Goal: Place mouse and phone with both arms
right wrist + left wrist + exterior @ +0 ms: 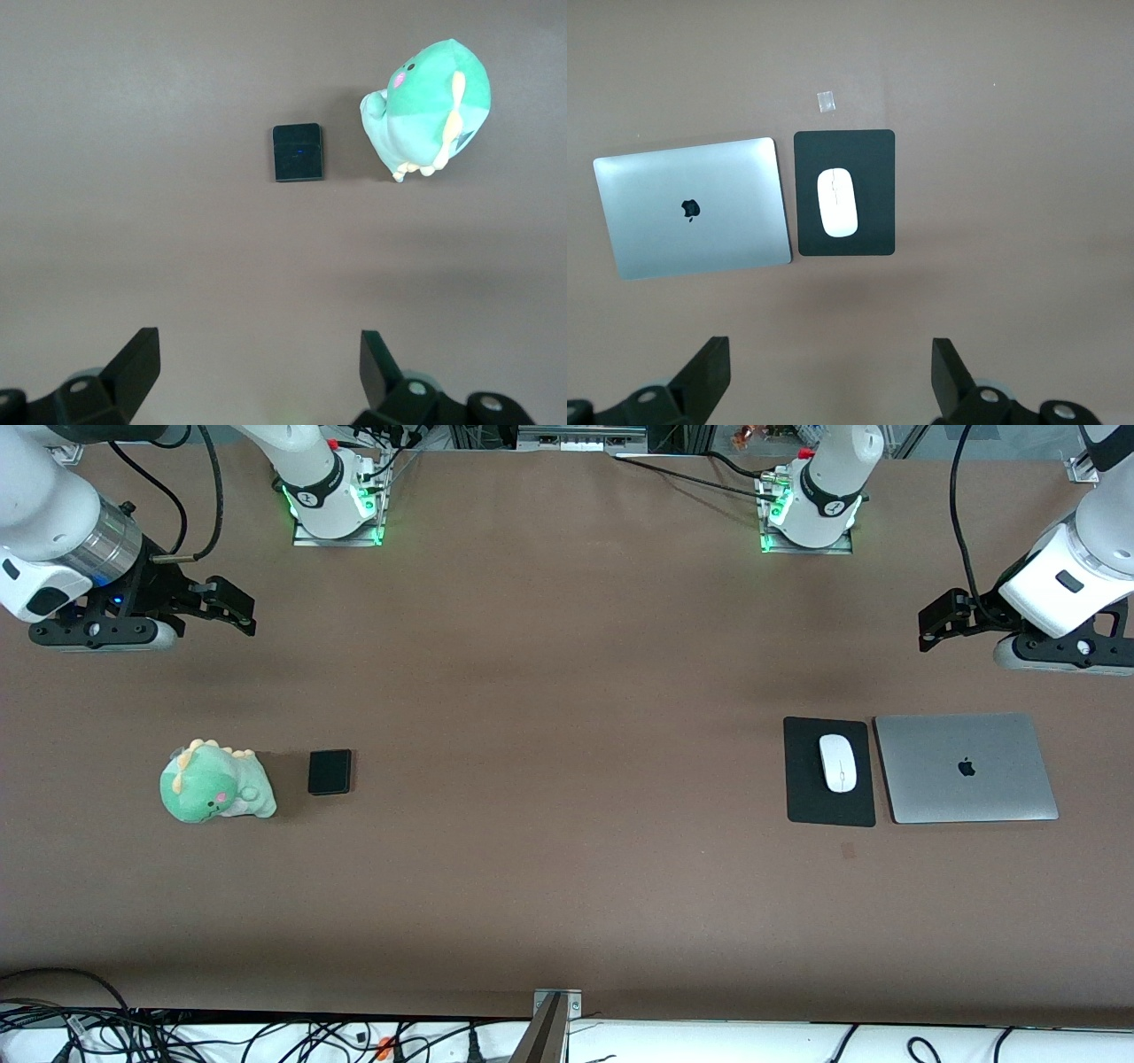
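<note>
Mouse [837, 763] on mouse pad [806, 797]; both grippers' fingers [709, 372] [133, 365] spread, holding nothing.

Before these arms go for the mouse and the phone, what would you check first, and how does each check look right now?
1. Left gripper open, holding nothing: ok.
2. Right gripper open, holding nothing: ok.
3. Mouse uncovered on the mouse pad: ok.
4. Phone flat on the table, apart from the plush dinosaur: ok.
5. Laptop lies close beside the pad; room for the gripper: cannot tell.
</note>
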Tool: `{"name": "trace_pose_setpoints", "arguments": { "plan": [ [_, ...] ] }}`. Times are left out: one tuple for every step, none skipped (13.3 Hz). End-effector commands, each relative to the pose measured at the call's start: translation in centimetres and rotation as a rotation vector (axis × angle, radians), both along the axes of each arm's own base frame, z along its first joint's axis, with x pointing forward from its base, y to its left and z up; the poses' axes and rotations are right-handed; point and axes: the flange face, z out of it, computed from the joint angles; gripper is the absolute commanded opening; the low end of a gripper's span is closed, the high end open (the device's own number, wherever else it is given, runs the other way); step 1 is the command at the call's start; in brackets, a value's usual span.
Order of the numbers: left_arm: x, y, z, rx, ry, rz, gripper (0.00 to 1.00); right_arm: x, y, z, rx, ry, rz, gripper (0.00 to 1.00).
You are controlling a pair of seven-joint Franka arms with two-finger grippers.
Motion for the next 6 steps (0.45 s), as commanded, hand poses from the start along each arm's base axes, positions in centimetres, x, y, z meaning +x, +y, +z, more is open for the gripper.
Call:
{"name": "trace_pose_setpoints", "arguments": {
  "plan": [
    [0.3, -0.18, 0.59, -0.009, 0.004, -0.014, 1.0, 0.41, -0.29, 0.72, 0.009, 0.005, 0.013, 1.0],
    [0.3, -0.18, 0.59, -0.009, 0.004, -0.014, 1.0, 0.36, -0.3, 0.86, 0.01, 0.003, 0.013, 1.0],
    [0.28, -0.18, 0.58, -0.009, 0.005, -0.014, 1.0, 0.35, -0.3, 0.85, 0.01, 0.005, 0.013, 1.0],
    [0.28, -0.18, 0.58, -0.009, 0.005, -0.014, 1.0, 0.33, -0.3, 0.84, 0.009, 0.006, 0.014, 1.0],
    [0.28, -0.18, 0.58, -0.009, 0.005, -0.014, 1.0, 0.35, -0.32, 1.04, 0.008, 0.003, 0.013, 1.0],
    [0.29, -0.18, 0.65, -0.009, 0.004, -0.014, 1.0, 0.3, -0.34, 1.14, 0.006, 0.006, 0.014, 1.0]
  ]
}}
